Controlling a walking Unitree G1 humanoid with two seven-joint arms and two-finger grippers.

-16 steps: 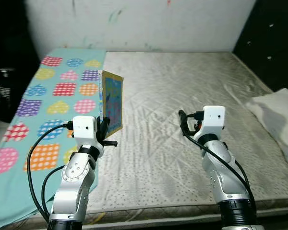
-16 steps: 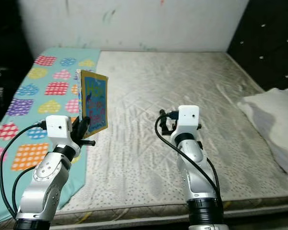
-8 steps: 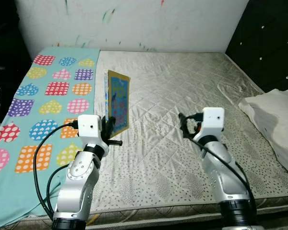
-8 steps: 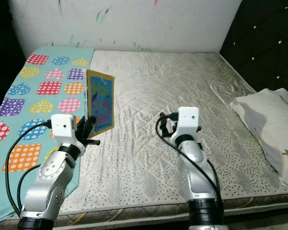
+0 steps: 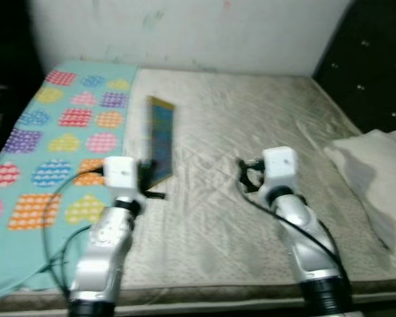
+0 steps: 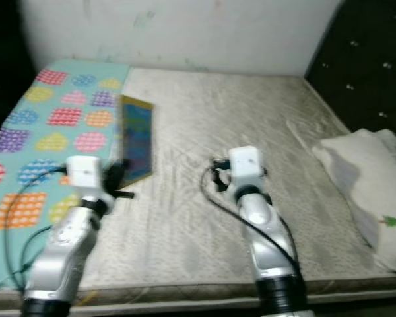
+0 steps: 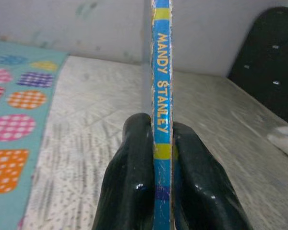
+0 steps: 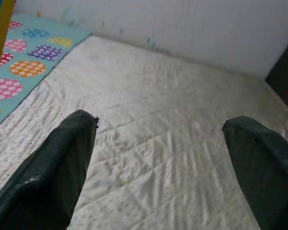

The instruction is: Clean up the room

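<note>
The book (image 5: 161, 140) is off the bed and upright, held edge-on over the bare mattress (image 5: 251, 125), to the right of the patterned sheet (image 5: 59, 132); in the left wrist view its blue spine, lettered "MANDY STANLEY", sits clamped between the two black fingers (image 7: 129, 182). So the left gripper (image 5: 145, 177) is gripping the book low on the spine — pick-up done, put-away not yet done, by my reading. No shelf or bin can be made out, so where it goes is undetermined. The right gripper (image 8: 158, 158) hangs over the quilted mattress at about the middle of the head view, jaws spread wide and holding nothing. A white pillow (image 5: 373, 175) lies at 3 o'clock on the bed's edge, possibly the next item to straighten — judgement only. Room for moving: the mattress between the two arms and on toward the wall (image 5: 204, 30) at 12 o'clock shows no objects. Edges to mind: the dark padded panel (image 5: 376, 59) at 2 o'clock, a dark area at 9 o'clock beyond the sheet, and the mattress front edge at 6 o'clock. Head views are blurred; fine detail is unreliable.
</note>
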